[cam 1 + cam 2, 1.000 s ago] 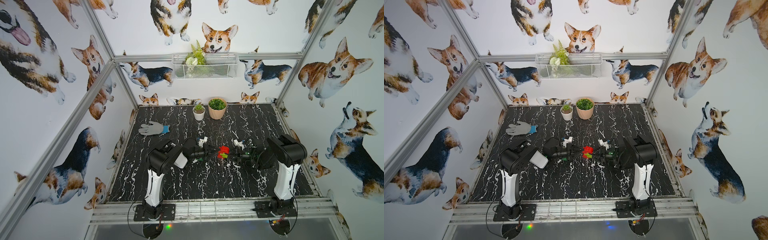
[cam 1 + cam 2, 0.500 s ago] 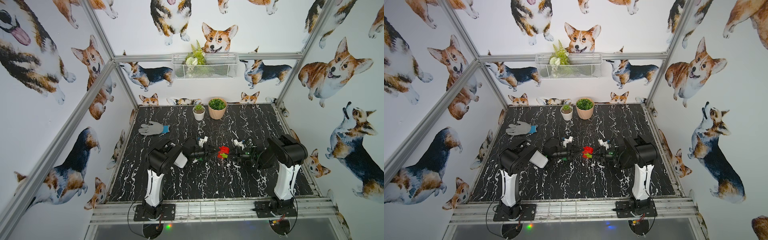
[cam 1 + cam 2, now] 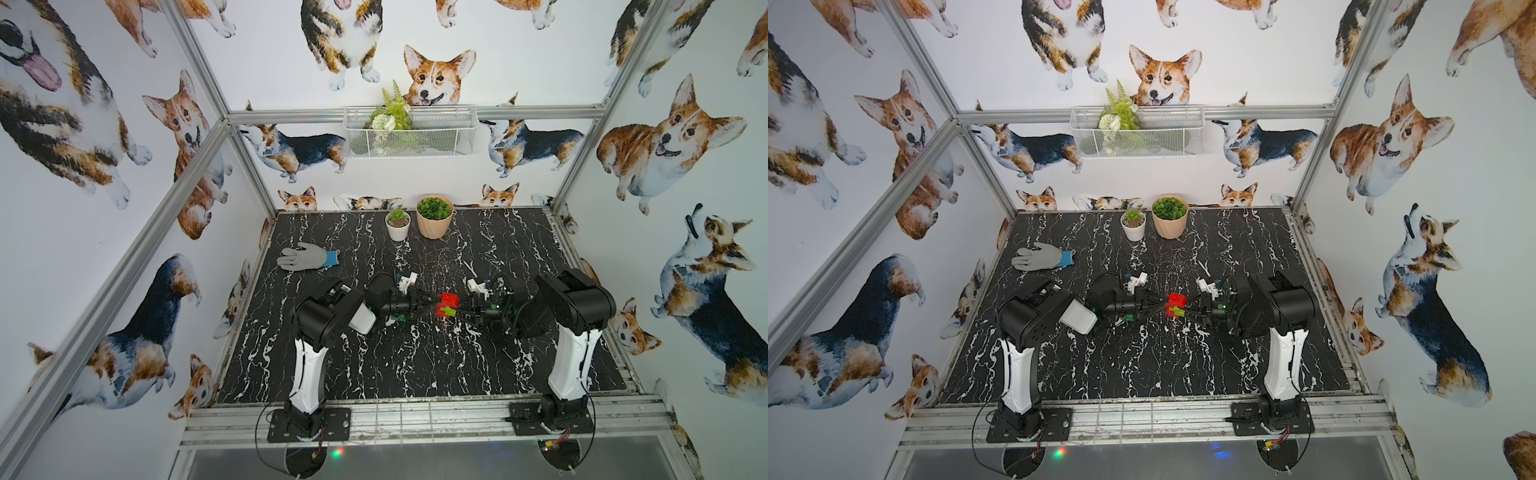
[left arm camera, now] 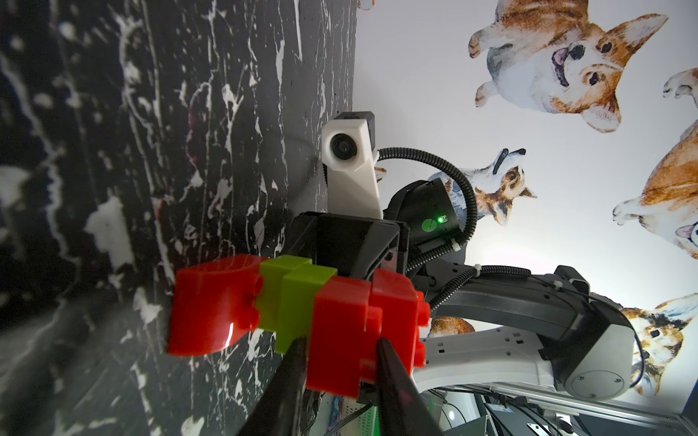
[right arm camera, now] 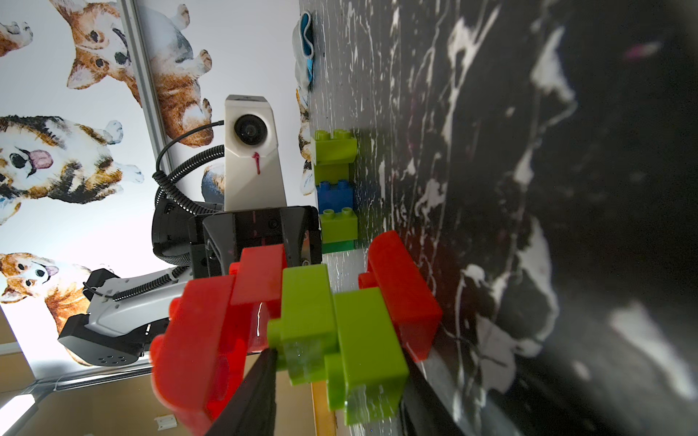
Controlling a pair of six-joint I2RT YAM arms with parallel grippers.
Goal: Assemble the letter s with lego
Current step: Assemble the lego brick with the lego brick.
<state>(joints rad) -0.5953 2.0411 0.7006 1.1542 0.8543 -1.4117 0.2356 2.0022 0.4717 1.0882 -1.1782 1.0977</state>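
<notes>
Black marbled table (image 3: 415,374), top view: I see the lego cluster (image 3: 448,305) mid-table, long axis 12-to-6, left gripper (image 3: 432,302) at its 9 o'clock, right gripper (image 3: 462,309) at its 3, equally near. Left wrist: narrow jaws flank a red brick (image 4: 340,321); pinching, I cannot tell. Right wrist: jaws clamp the lime bricks (image 5: 362,339).

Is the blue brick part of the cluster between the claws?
No, the blue brick sits apart on the table among lime green bricks; the cluster shows only red and lime green.
</notes>
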